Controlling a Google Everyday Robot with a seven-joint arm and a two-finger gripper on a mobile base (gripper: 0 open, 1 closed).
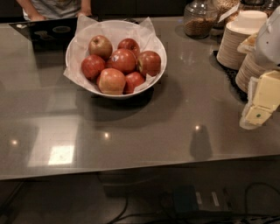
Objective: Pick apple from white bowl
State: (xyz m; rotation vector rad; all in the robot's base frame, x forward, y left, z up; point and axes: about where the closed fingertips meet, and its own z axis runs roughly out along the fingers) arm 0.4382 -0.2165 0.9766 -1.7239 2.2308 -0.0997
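Camera view: a grey glossy surface (131, 140) fills most of the frame. In the upper centre sits the white bowl (114, 93), wide and shallow, lined with crinkled white paper (144, 27) and holding seven apples piled close together. The apple (151, 62) the task calls for lies at the right side of the bowl, against the rim, touching its neighbours to the left and lower left. It is deep red, and its yellow-green patch faces left toward the middle of the pile. It is close to round, so it has no clear long axis; its stem end cannot be made out.

The gripper (258, 109) is a pale cream block at the right edge of the frame, lower than the bowl and well apart from it; it hangs over the surface and holds nothing. It is spread wide.

Stacked cream plates (238, 41) stand at the upper right, a glass jar (199, 19) behind them, and a person (54, 8) at the upper left.

Judged from this, the step in hand is the approach, with no grasp yet made. The next move seems to call for travel left and up the frame to the bowl's right side, then a descent from above that clears the rim and the neighbouring apples.
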